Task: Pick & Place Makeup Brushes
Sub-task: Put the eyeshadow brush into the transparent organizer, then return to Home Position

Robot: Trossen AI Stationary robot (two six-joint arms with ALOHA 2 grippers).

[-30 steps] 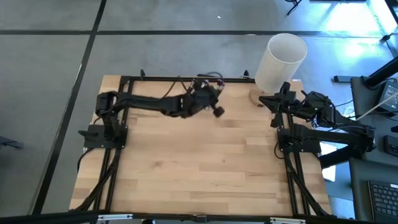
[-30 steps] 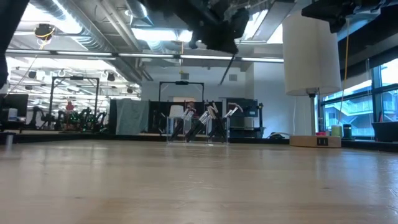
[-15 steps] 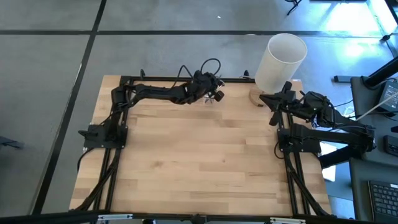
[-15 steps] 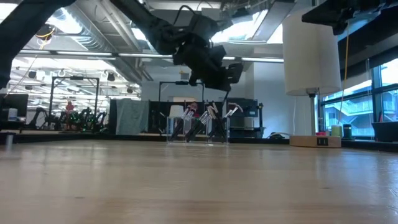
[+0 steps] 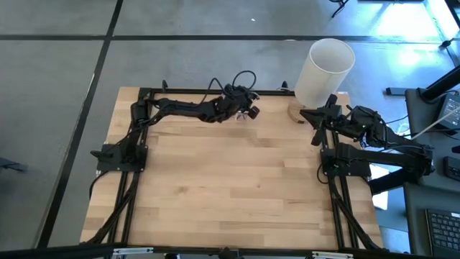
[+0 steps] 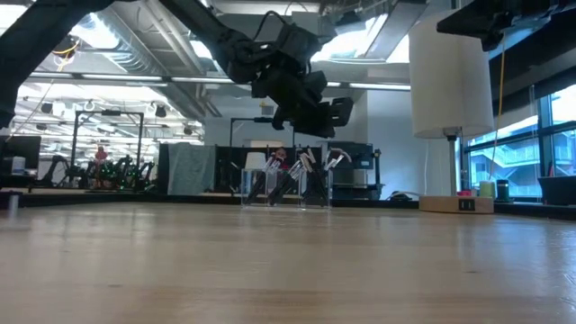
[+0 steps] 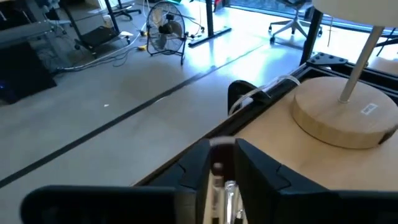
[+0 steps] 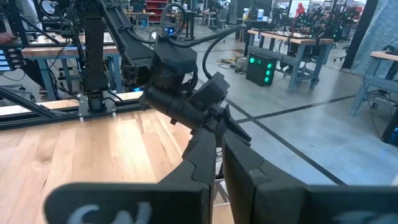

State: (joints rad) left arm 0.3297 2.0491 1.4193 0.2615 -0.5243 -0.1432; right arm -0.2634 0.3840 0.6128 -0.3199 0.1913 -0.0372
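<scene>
Standing bunched in clear holder (image 6: 286,191): makeup brushes (image 6: 290,176), dark handles, silvery ferrules.

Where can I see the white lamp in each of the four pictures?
High view: the lamp stands at the table's far right corner.
Low view: lamp at right, its top cut off.
Left wrist view: its wooden base, pole and the shade's lower edge, at right.
Right wrist view: not in it.
Shared landmark: the wooden table.

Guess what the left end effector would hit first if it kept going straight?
Probably the table's far edge just ahead of the left end effector, or the grey floor beyond it; depth is unclear.
</scene>
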